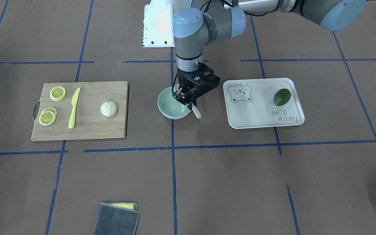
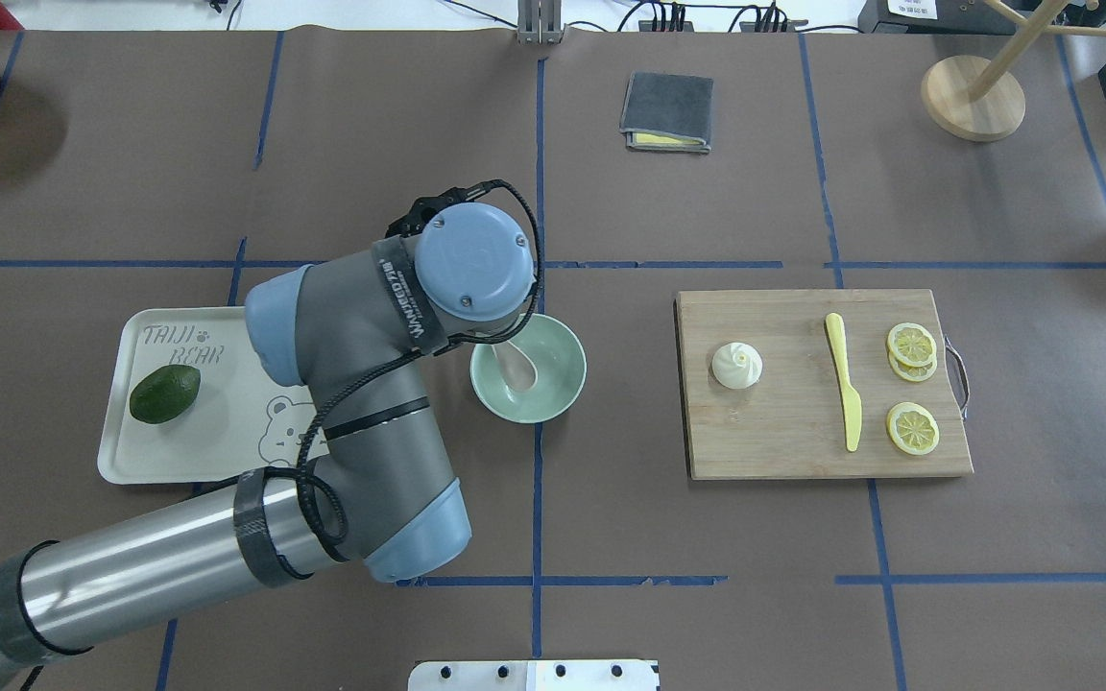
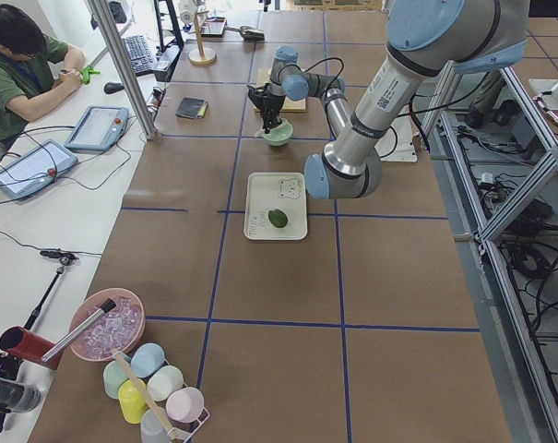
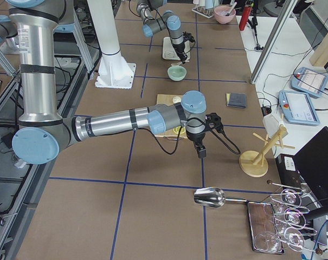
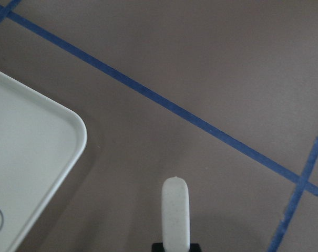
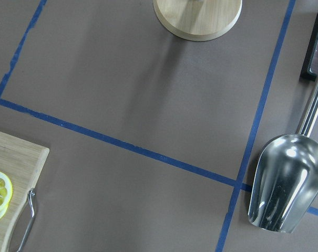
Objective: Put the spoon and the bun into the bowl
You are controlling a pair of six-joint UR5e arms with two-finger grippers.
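The pale mint-green bowl [image 1: 165, 103] stands at the table's middle, also in the overhead view [image 2: 563, 382]. My left gripper [image 1: 190, 103] hangs over the bowl's rim, shut on the beige-grey spoon [image 1: 196, 113]. The spoon's scoop [image 2: 515, 369] hangs above the bowl, and its handle [image 5: 175, 210] sticks out past the fingers. The white pleated bun [image 1: 109, 108] sits on the wooden cutting board [image 1: 86, 130], apart from both grippers. My right gripper [image 4: 200, 151] hangs over bare table beyond the board's end; I cannot tell if it is open or shut.
The board also holds a yellow knife [image 1: 74, 107] and lemon slices [image 1: 58, 93]. A pale bear tray [image 1: 259, 114] with a green fruit [image 1: 282, 97] lies beside the bowl. A grey cloth [image 1: 117, 218], a metal scoop [image 6: 285, 189] and a wooden stand [image 6: 198, 16] lie further off.
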